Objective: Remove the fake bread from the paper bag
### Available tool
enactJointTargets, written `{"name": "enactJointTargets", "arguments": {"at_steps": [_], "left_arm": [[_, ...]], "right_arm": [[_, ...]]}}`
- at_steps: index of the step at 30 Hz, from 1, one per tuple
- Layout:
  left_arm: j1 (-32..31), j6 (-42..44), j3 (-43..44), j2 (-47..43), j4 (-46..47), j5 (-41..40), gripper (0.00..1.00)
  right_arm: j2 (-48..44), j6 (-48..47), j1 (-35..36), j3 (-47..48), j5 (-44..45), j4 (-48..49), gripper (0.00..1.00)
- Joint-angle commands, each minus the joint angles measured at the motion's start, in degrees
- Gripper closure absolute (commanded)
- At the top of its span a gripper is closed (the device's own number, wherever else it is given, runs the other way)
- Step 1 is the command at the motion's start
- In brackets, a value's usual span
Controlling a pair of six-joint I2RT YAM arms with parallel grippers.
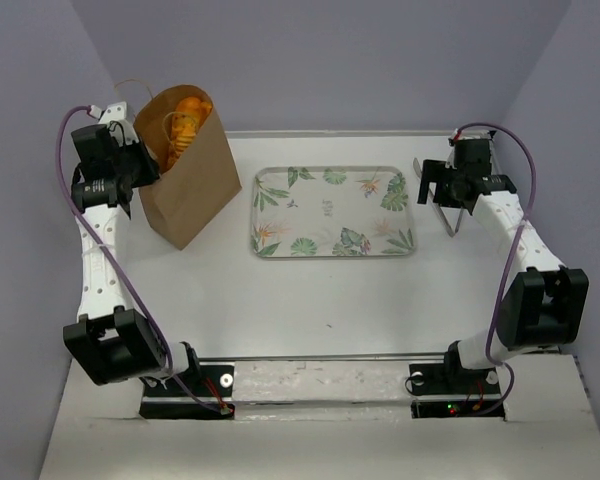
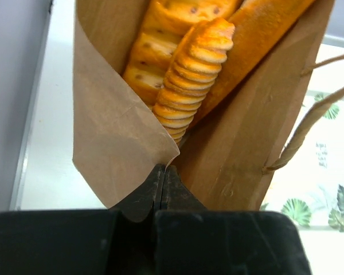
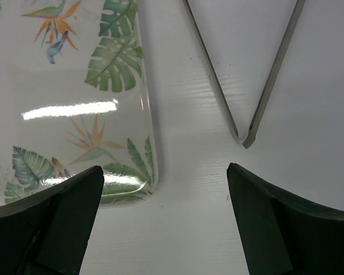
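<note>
At left I note left gripper [image 2: 162,179] clamped on paper bag [image 2: 232,154], fake bread [image 2: 196,74] inside; right gripper [image 3: 165,172] spread wide.

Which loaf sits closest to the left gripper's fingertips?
The middle loaf, tightly ridged crosswise: its tip dips lowest, toward the left gripper pinching the paper bag. The speckled loaf and smooth loaf show only higher up.

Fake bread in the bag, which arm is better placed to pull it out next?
Right, probably: the right gripper is open and empty beside the tray, while the left gripper is shut on the rim of the paper bag.
</note>
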Motion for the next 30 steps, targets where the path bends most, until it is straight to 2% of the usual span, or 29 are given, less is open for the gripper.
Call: {"name": "enactJointTargets", "arguments": {"at_steps": [1,2,4,5,7,8,10,12,13,14,16,21,23,24,26,30], "left_arm": [[-1.8,-1.1,-1.7,-3.9,-4.9,0.5,0.99],[-1.8,-1.0,-2.2,-4.8,-5.1,0.3,0.88],[-1.8,-0.6,-2.1,-5.4,-6.4,-0.7,0.75],[-1.8,-0.4,-1.8,-5.5,-7.1,-1.2,0.63],[-1.8,-0.2,-0.4,-5.7,-8.7,-3.9,0.53],[-1.8,0.0,0.1,-6.0,-9.0,-5.0,0.42],[-1.8,0.8,1.9,-6.4,-9.7,-8.6,0.27],[-1.8,1.2,4.2,-6.5,-10.0,-11.3,0.25],[-1.8,3.4,5.5,-6.5,-9.4,-16.1,0.24],[-1.7,4.0,6.1,-6.4,-9.0,-17.6,0.22],[-1.3,5.1,7.4,-5.7,-8.0,-20.4,0.16],[0.5,9.7,14.4,-1.8,-4.6,-22.1,0.12],[1.8,11.8,17.0,2.2,-4.0,-16.2,0.1],[2.4,14.3,20.7,4.1,-5.7,-10.4,0.09],[3.3,14.5,26.3,11.5,-8.9,-8.0,0.09],[4.2,18.4,48.0,24.4,-19.6,-1.3,0.1]], "right_arm": [[-0.9,-0.9,-0.3,3.4,-2.9,2.2,0.07],[-0.7,-0.7,-0.3,3.6,-3.7,2.5,0.07],[-0.5,-0.6,-0.3,3.6,-4.4,2.8,0.07],[-0.6,-0.3,-0.3,3.5,-5.2,2.9,0.07],[-0.8,-0.1,-0.3,3.0,-5.3,3.6,0.07],[-1.2,0.0,-0.3,2.8,-6.6,3.7,0.07],[-1.7,-0.2,-0.3,2.0,-7.5,4.4,0.07],[-2.2,-0.4,-0.3,1.5,-8.0,4.8,0.07],[-2.6,-0.7,-0.3,1.0,-8.4,5.0,0.07],[-2.7,-0.8,-0.3,0.8,-8.7,5.1,0.07],[-2.9,-1.0,-0.3,0.5,-9.5,5.2,0.07],[-3.5,-0.8,-0.3,-1.2,-10.4,6.1,0.07],[-4.0,-0.8,-0.3,-2.2,-10.4,6.4,0.07],[-4.1,-0.9,-0.3,-2.7,-10.4,6.6,0.07],[-4.1,-1.1,-0.3,-3.3,-10.3,6.7,0.07],[-4.3,-0.8,-0.3,-4.4,-10.4,6.8,0.06]]}}
